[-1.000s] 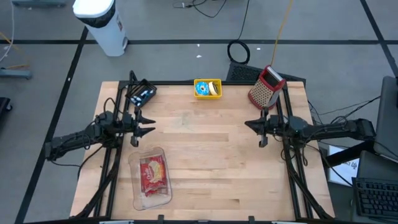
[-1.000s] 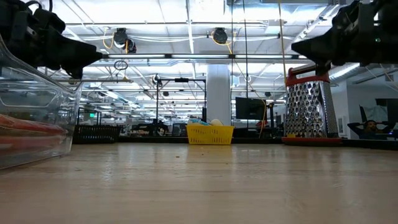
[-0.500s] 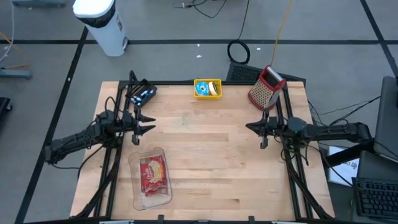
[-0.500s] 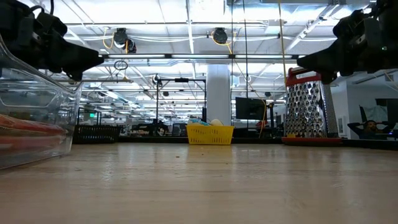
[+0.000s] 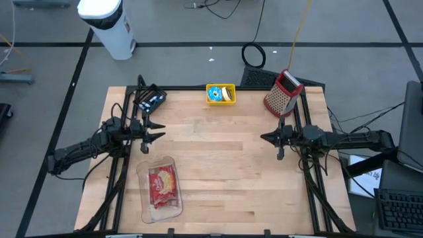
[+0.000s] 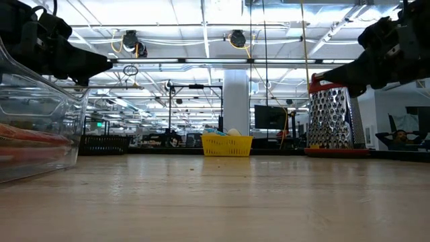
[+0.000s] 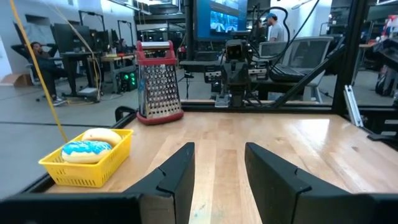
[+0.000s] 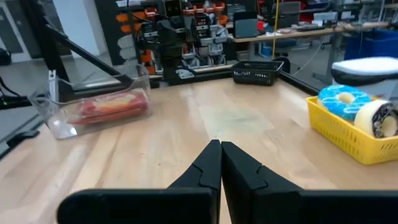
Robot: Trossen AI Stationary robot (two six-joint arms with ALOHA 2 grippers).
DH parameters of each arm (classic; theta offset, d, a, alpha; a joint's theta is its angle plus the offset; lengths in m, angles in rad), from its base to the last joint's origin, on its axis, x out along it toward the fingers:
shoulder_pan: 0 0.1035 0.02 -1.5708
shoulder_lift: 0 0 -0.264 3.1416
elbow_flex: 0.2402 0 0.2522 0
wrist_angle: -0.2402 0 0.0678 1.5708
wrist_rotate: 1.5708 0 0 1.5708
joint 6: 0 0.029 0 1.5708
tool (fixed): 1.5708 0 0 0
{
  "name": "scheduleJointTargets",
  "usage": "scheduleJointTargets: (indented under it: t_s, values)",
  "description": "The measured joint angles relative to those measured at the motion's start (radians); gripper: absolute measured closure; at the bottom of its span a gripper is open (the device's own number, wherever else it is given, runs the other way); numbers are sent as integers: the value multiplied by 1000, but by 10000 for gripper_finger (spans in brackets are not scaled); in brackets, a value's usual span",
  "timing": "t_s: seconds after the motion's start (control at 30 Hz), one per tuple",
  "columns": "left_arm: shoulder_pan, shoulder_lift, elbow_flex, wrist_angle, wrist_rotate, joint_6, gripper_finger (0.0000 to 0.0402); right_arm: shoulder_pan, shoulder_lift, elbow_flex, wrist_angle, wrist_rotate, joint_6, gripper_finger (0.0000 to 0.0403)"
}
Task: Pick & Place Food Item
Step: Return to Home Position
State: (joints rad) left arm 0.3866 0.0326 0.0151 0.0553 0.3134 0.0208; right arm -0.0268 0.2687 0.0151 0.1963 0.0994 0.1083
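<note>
Red popcorn bag (image 5: pixel 163 184) lies flat inside the transparent bin (image 5: pixel 160 214) on the left side of the bench (image 5: pixel 225 172), so placing looks finished. The left pincer (image 5: pixel 160 131) hovers near the bin, fingers apart and empty. The right pincer (image 5: pixel 264 137) hovers opposite, fingers together, likely parking. No print on the bag is legible.

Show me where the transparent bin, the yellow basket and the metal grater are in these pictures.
transparent bin (image 5: pixel 163 213), high view, a bare part of its floor.
yellow basket (image 7: pixel 74 173), left wrist view, its front wall.
grater (image 7: pixel 158 87), left wrist view, its perforated metal face.
</note>
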Motion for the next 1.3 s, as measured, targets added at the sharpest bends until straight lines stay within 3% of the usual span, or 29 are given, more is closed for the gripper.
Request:
scheduleJointTargets:
  t_s: [1.3]
  values:
    - [0, 0, 0, 7, 0, -26, 259, 4, 3, 0, 9, 3, 37, 399]
